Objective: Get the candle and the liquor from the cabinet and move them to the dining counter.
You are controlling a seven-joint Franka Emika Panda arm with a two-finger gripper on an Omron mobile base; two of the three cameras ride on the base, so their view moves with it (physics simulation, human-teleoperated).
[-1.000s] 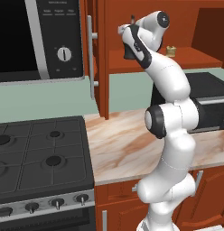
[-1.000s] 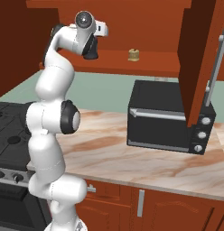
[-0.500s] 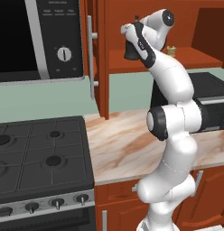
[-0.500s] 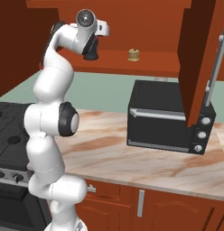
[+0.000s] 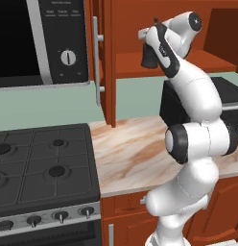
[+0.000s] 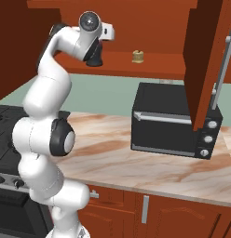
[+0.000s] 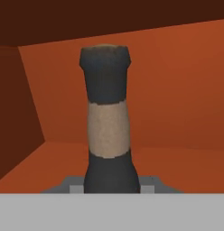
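Observation:
The liquor [image 7: 107,131], a black bottle with a pale band on its neck, is lifted off the lower shelf of the open cabinet [image 6: 154,66]. My gripper [image 7: 111,187] is shut on the bottle low on its neck. The bottle fills the middle of the hand view. From the base, the gripper [image 5: 150,47] [image 6: 97,50] reaches into the shelf's left part with the dark liquor [image 5: 148,60] [image 6: 94,59] under it. The small gold candle [image 6: 138,56] sits on the shelf, to the right of the bottle and apart from it. The dining counter is out of view.
A black toaster oven [image 6: 168,121] stands on the marble worktop [image 5: 130,149] under the shelf. The cabinet's open doors [image 5: 104,57] [image 6: 203,60] hang on either side of the arm. A stove [image 5: 44,163] and a microwave [image 5: 39,38] are on the left.
The jaws have closed from wide open onto the liquor's neck. The arm has drawn back with the bottle, and the candle stays where it was.

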